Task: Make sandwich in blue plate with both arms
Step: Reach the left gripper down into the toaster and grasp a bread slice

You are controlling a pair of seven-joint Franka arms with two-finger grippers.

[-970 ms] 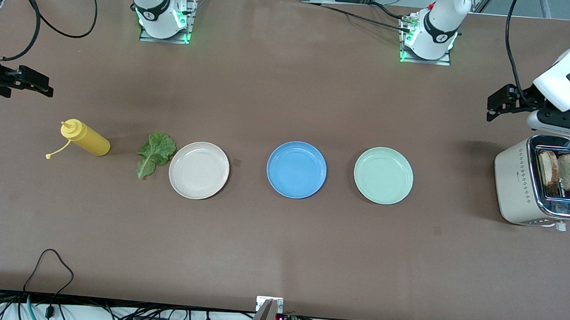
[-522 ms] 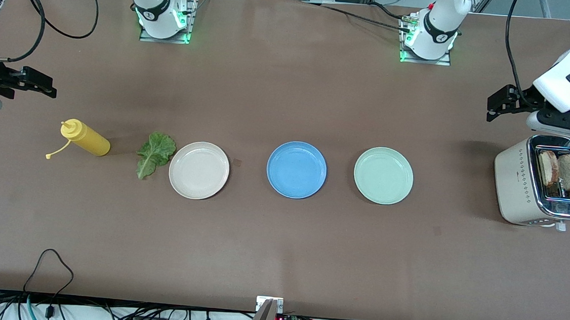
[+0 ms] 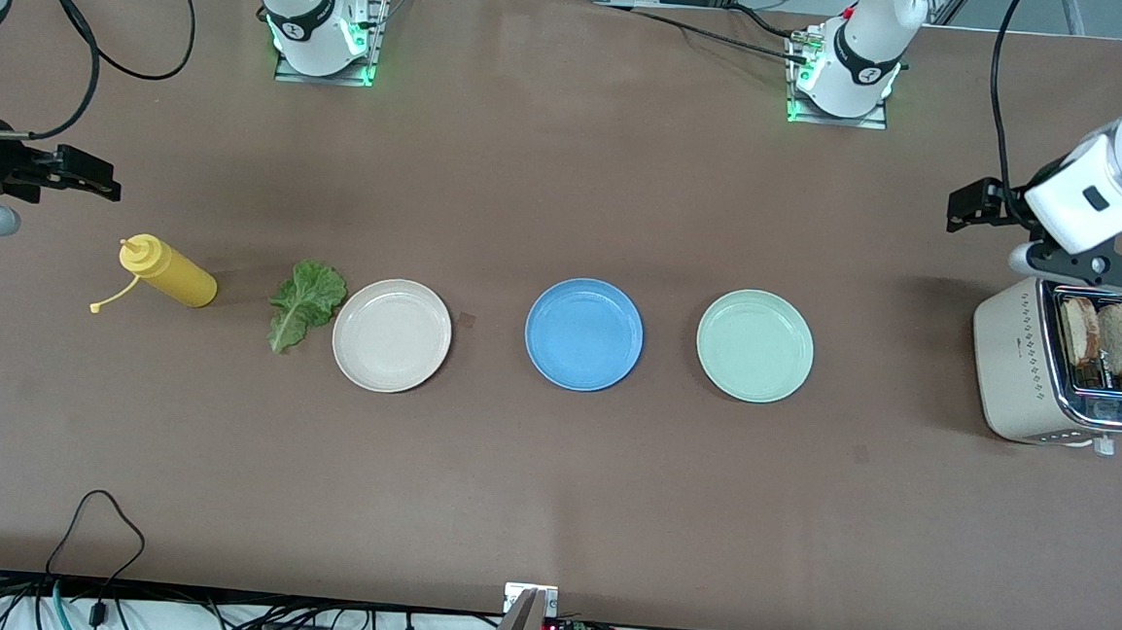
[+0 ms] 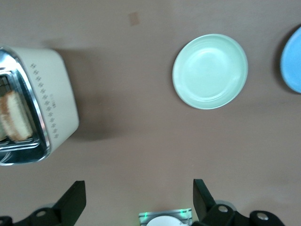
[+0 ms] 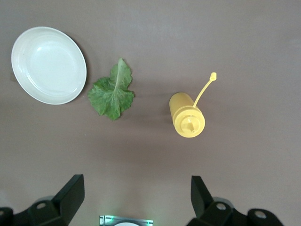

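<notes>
Desk point(image 3: 549, 509), brown, with contents listed from the right arm's end to the left arm's end.

1. Right pincer point(image 3: 92, 179): black, two fingers spread wide with nothing between them, up in the air over bare desk at the right arm's end, beside the yellow bottle. Its fingers point(image 5: 70, 193) show in the right wrist view well apart.
2. Yellow squeeze bottle point(image 3: 166, 272): upright, cap off on its tether and resting on the desk.
3. Lettuce leaf point(image 3: 305, 302): green, ruffled, lying flat between the bottle and the cream plate, just beside the plate's rim.
4. Cream-white plate point(image 3: 391, 335): round, nothing on it.
5. Blue plate point(image 3: 583, 334): round, sky-blue, at mid-desk between the cream plate and the mint plate; nothing on it. No sandwich is assembled; its parts lie apart.
6. Mint-green plate point(image 3: 754, 345): round, nothing on it.
7. Toaster point(image 3: 1016, 362): cream body, chrome top, at the left arm's end. Two bread slices point(image 3: 1110, 334) stand in its slots, brown crusts showing.
8. Left pincer point(image 3: 1071, 263): black, in the air over the toaster's edge that lies farther from the front camera. Its fingers point(image 4: 73, 200) show in the left wrist view spread wide, holding nothing.
</notes>
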